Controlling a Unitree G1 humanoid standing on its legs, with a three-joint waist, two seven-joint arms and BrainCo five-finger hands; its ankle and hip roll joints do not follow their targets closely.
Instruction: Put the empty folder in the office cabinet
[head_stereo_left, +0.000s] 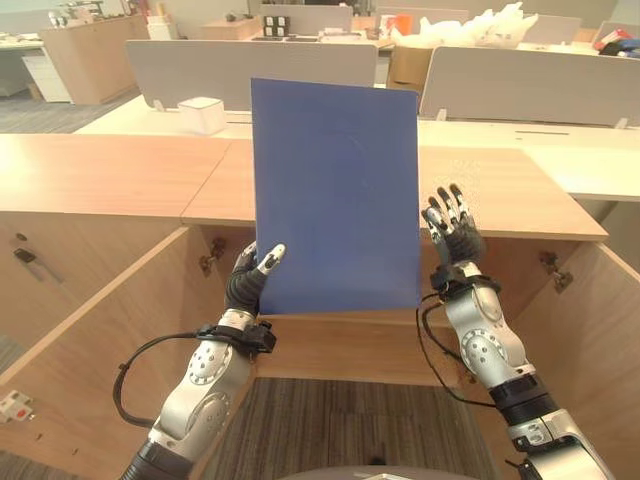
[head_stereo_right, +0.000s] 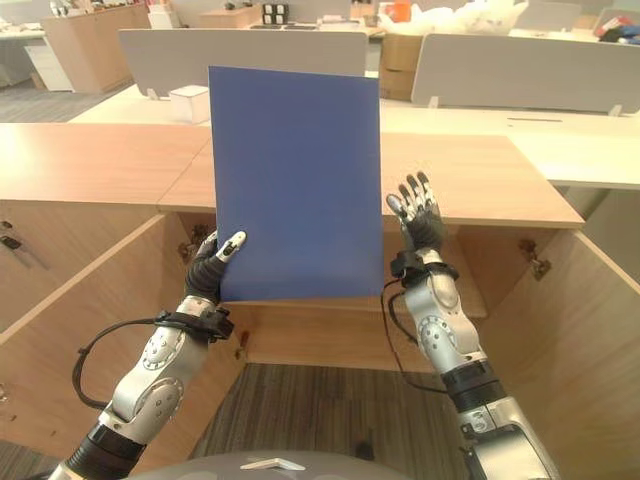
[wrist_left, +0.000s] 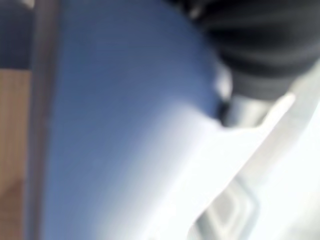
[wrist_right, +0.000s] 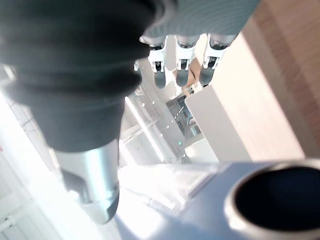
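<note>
Left eye view: left hand apparently pinching folder

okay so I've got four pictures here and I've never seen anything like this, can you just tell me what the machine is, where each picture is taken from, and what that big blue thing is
This is a humanoid robot with two silver-grey arms. The two wide pictures come from a stereo camera on its head, looking down at its own arms. The two close-up pictures come from cameras on its wrists, looking along each hand.

The big blue thing is a folder, held upright in front of an open wooden office cabinet. The left hand pinches the folder's lower corner, thumb on the front. The right hand is raised beside the folder's other edge with fingers straight, holding nothing.

Behind the cabinet's wooden top are grey desk dividers, a white box and more office furniture.
</note>
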